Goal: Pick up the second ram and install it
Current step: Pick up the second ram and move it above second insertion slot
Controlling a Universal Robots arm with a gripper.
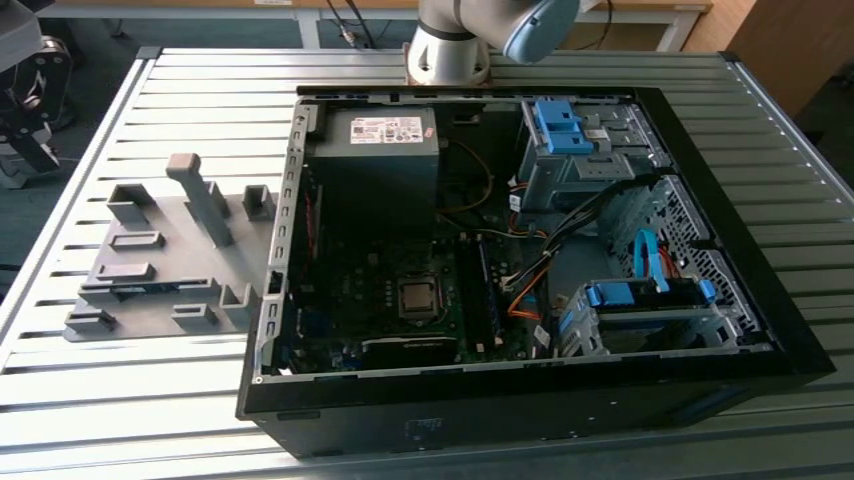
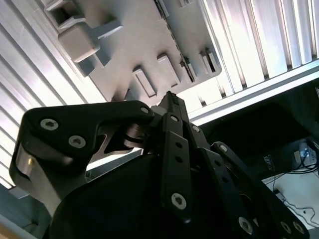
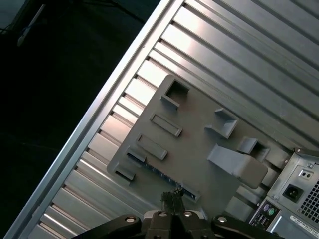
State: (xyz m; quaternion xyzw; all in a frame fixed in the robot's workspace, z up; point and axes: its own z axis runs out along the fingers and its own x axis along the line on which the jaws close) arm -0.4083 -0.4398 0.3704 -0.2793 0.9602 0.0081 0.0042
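While the slatted tabletop (image 1: 200, 90) carries a grey tray (image 1: 167, 260) just beside an open computer case (image 1: 534, 420), at the exterior view's left of it, the hand (image 3: 172, 197) hangs well above that tray. In the first wrist view the hand is clenched, its fingertips pressed together with nothing between them. The second ram (image 3: 149, 168) appears as a thin dark strip standing on edge in a long slot of the tray, between low grey blocks, below the hand and apart from it.

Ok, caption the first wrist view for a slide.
Closed fingers above the grey tray on the slatted table, beside the computer case.
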